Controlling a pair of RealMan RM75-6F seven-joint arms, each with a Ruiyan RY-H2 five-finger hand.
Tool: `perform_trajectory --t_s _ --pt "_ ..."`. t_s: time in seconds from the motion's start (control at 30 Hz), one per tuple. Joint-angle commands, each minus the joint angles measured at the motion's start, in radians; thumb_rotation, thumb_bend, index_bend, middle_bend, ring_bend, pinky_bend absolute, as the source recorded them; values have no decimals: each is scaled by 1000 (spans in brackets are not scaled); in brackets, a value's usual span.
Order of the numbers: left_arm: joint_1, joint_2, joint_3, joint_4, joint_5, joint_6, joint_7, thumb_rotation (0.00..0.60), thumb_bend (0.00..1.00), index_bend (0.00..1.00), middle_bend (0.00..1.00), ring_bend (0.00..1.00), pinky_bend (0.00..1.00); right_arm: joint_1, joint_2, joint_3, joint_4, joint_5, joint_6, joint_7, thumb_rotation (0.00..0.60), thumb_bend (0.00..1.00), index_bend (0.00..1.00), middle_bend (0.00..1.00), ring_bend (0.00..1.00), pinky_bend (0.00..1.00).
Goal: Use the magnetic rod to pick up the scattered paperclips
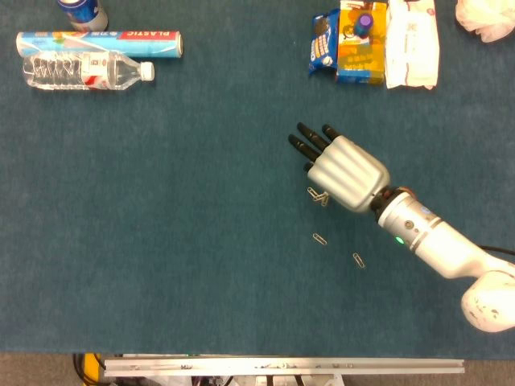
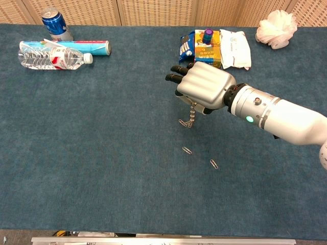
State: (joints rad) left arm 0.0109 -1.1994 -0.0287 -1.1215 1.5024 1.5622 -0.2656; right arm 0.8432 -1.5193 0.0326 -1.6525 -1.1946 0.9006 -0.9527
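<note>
Dark blue carpet-like table surface, backed by woven tan panels along the top edge of the chest view.

Right hand at centre right of the frame, palm down, silver back uppermost, dark fingers extended toward the upper left. Grips the magnetic rod, seen in the chest view as a short thin stem hanging below the palm; the grip itself is hidden under the hand. Small cluster of paperclips hanging at the rod's lower end, touching or just above the surface; cannot tell which. Left hand in neither view.

Two loose paperclips on the surface below the hand: first paperclip just under the cluster, second paperclip further lower right, well apart from each other.

Upper right of the frame: blue snack packet, orange box with a purple-capped item on top, white pouch, set side by side and touching. White mesh bath puff in the top right corner.

Upper left of the frame: clear water bottle lying on its side, plastic wrap roll lying just behind it, blue can upright at the top edge.
</note>
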Motion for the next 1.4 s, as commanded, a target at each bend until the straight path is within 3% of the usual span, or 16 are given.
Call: perform_trajectory --t_s 0.03,0.7,1.4 --pt "1 0 0 2 -2 0 -3 600 11 449 444 265 455 8 -10 -2 6 10 -5 -8 600 317 581 128 1 251" --pt "5 3 -1 3 -9 -11 -5 600 11 474 453 268 455 47 -47 -12 40 59 -6 -17 600 316 581 128 1 251" --pt "0 13 -3 -34 10 11 41 600 11 474 453 268 455 -55 130 -90 -77 -98 132 71 600 316 581 129 1 251"
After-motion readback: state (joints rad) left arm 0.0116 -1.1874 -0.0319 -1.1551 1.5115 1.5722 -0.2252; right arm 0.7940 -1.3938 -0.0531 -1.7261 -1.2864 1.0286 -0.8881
